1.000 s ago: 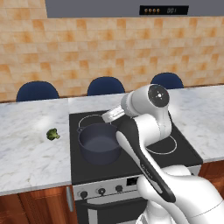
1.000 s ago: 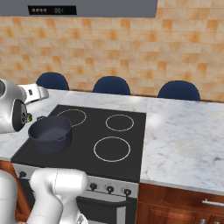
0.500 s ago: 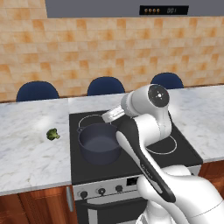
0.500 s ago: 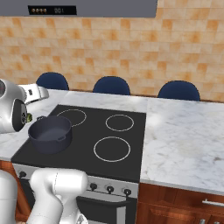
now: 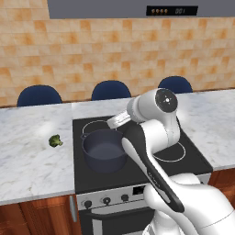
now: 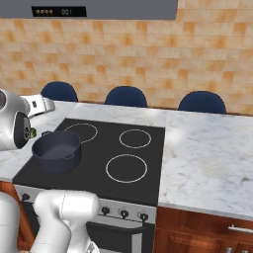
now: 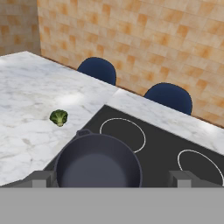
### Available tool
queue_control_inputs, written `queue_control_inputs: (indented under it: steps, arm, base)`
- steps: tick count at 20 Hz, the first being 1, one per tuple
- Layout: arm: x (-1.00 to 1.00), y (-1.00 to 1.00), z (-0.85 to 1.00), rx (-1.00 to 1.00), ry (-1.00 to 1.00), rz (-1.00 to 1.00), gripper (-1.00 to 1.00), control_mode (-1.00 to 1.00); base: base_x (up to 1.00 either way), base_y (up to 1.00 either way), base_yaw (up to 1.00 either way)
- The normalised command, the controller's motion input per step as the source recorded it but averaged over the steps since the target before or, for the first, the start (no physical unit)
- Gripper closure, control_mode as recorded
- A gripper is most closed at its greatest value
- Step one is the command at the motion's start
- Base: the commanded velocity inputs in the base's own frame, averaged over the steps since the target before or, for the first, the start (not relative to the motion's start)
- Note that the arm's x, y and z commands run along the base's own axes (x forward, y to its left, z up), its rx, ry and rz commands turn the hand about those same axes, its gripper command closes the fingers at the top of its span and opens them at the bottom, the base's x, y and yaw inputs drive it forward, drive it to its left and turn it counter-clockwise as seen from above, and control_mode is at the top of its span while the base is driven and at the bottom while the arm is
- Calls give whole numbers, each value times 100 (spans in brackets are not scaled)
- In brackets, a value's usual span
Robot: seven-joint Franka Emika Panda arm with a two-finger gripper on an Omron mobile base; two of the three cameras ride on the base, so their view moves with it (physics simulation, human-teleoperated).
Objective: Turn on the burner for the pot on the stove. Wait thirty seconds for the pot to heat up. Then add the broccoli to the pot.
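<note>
The dark blue-grey pot point(image 5: 104, 150) stands without a lid on the front left ring of the black stove point(image 5: 92, 176). It also appears in the right base view as the pot point(image 6: 57, 150) and in the hand view as the pot point(image 7: 98, 167). A small green broccoli point(image 5: 55, 141) lies on the marble counter left of the stove, apart from the pot, and the hand view shows the broccoli point(image 7: 58, 117) too. My gripper point(image 7: 112, 179) hovers above the pot's far right rim, open, its fingertips point(image 7: 43, 178) wide apart with nothing between them. The hand point(image 5: 118, 120) points left and down.
Small dark knobs point(image 5: 106, 200) line the stove's silver front panel. Three blue chair backs point(image 5: 110, 89) stand behind the counter against the tiled wall. Marble counter point(image 6: 207, 158) stretches right of the stove. My own arm crosses the cooktop's right rings in the left base view.
</note>
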Motion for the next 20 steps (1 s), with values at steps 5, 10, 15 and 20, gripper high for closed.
queue_control_inputs:
  steps: [5, 10, 15, 20]
  arm:
    - [0, 0, 0, 0, 0, 0, -100, -100]
    - [0, 0, 0, 0, 0, 0, -100, -100]
    - [0, 0, 0, 0, 0, 0, -100, -100]
    - [0, 0, 0, 0, 0, 0, -100, -100]
  base:
    - [0, 0, 0]
    - [0, 0, 0]
    - [0, 0, 0]
    - [0, 0, 0]
